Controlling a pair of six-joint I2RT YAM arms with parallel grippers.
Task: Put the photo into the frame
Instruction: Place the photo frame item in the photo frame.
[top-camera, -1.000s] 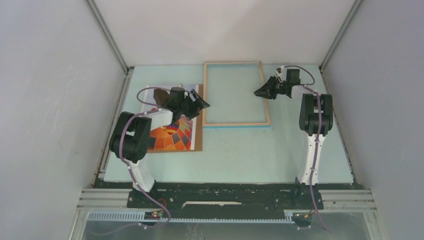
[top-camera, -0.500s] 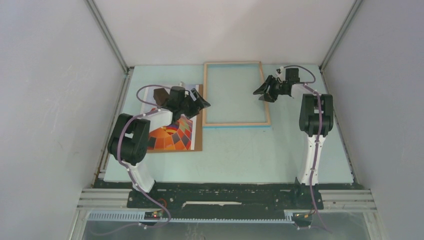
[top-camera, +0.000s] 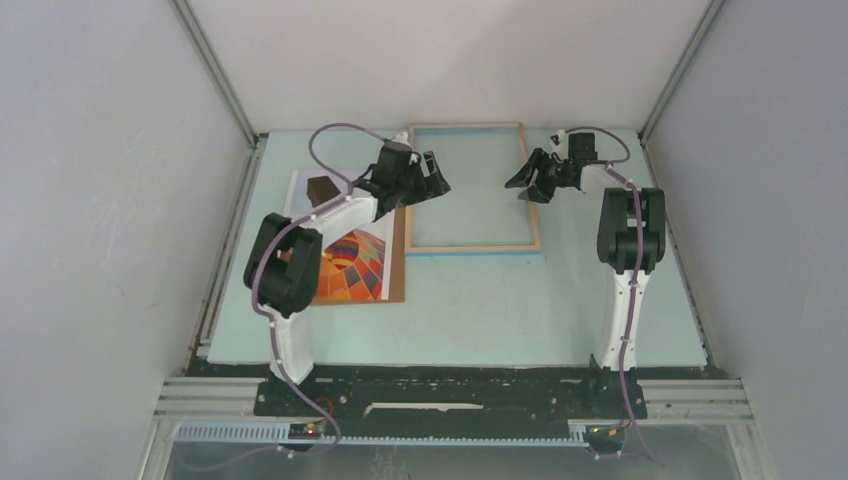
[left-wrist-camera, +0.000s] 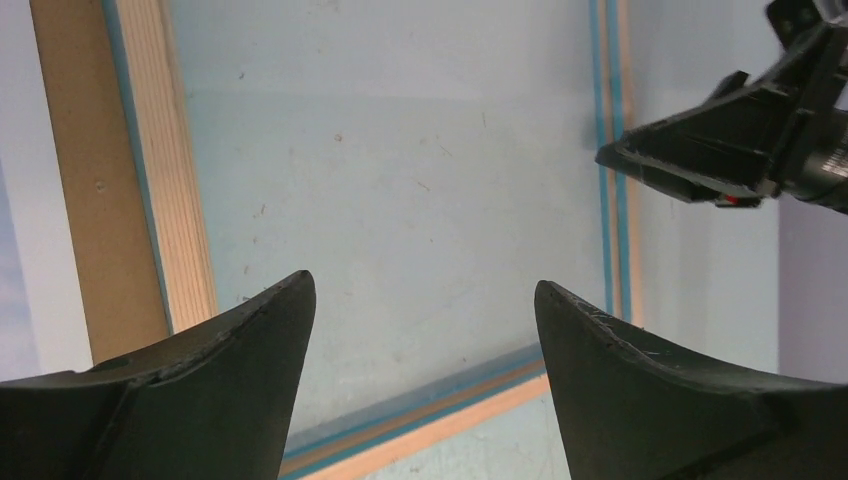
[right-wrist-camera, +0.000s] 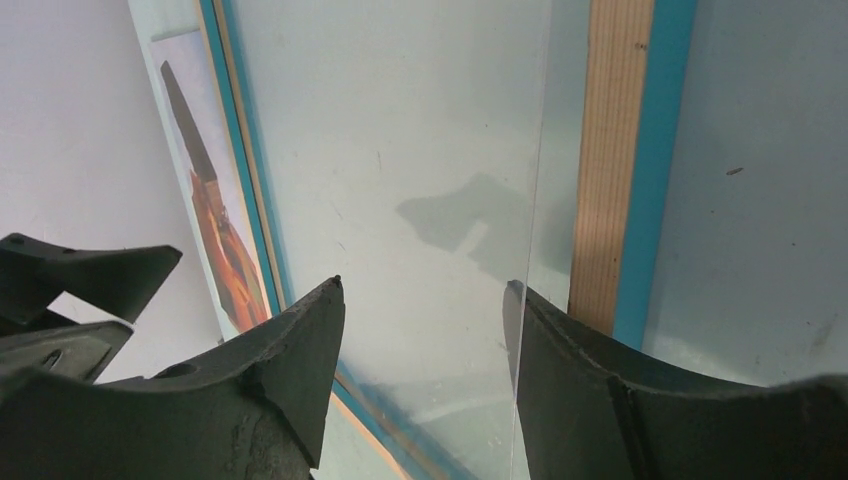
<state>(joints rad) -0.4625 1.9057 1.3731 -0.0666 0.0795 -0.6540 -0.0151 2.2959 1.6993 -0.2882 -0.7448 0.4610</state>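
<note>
The frame (top-camera: 472, 247) lies light-wood side up at the back middle of the table. In the left wrist view its wood rail (left-wrist-camera: 175, 200) runs past my fingers. The photo (top-camera: 352, 268), an orange-red balloon print, rests on a brown backing board (top-camera: 399, 262) left of the frame. It also shows as a sliver (right-wrist-camera: 218, 235) in the right wrist view. My left gripper (top-camera: 432, 172) (left-wrist-camera: 425, 285) hangs open and empty over the frame's upper left part. My right gripper (top-camera: 527, 178) (right-wrist-camera: 425, 290) is open by the frame's right rail (right-wrist-camera: 612, 150). A clear pane's edge (right-wrist-camera: 535, 200) runs beside its right finger.
The pale green mat (top-camera: 480, 300) covers the table between grey walls and metal corner posts. The two grippers face each other across the frame's opening, and the right gripper's fingers (left-wrist-camera: 715, 150) show in the left wrist view.
The left arm swung from above the photo to the frame's upper left, uncovering more of the print. The right gripper's jaws spread wider and it shifted slightly toward the back.
</note>
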